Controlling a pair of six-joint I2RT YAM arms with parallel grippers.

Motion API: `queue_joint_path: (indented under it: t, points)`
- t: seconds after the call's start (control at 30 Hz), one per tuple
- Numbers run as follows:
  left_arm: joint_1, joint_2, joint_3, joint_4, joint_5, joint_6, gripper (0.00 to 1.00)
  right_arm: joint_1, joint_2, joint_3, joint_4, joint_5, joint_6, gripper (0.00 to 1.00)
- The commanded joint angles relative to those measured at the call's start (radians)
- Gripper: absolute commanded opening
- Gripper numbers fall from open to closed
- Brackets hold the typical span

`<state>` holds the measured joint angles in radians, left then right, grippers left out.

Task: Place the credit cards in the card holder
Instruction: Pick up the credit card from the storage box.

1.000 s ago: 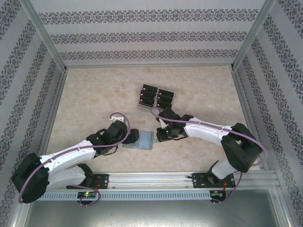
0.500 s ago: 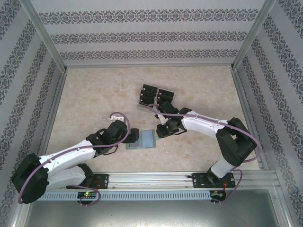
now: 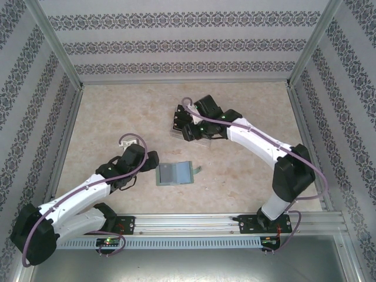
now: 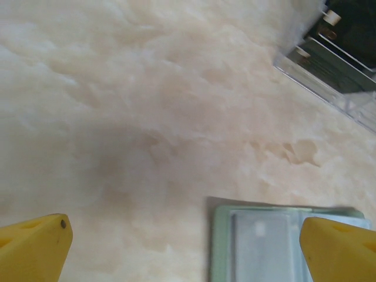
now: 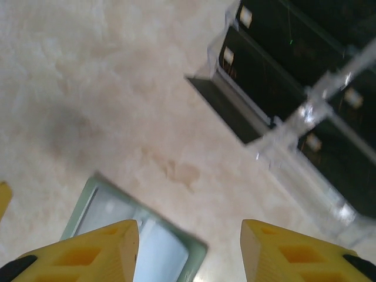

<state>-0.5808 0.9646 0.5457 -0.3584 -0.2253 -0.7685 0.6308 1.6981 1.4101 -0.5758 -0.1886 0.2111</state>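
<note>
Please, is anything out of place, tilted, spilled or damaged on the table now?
Nothing stands out. The card holder lies open and flat on the table; the credit cards sit in rows inside the clear tray. No spill or damage shows.

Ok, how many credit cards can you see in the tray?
5 in the right wrist view, all in the clear tray: three credit cards left of its divider, two right. Others may be hidden.
</note>
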Motion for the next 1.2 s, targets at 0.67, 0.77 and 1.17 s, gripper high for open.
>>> queue_joint_path:
  t: [0.67, 0.77, 1.17]
  points:
    - [0.168, -0.075, 0.025, -0.086, 0.095, 0.029, 1.0, 0.128, 0.449, 0.397, -0.171, 0.329, -0.462, 0.45]
    - [0.168, -0.078, 0.022, -0.088, 0.099, 0.029, 1.0, 0.128, 0.468, 0.405, -0.172, 0.362, -0.483, 0.43]
    - [0.171, -0.075, 0.021, -0.082, 0.108, 0.027, 1.0, 0.134, 0.547, 0.456, -0.188, 0.422, -0.538, 0.35]
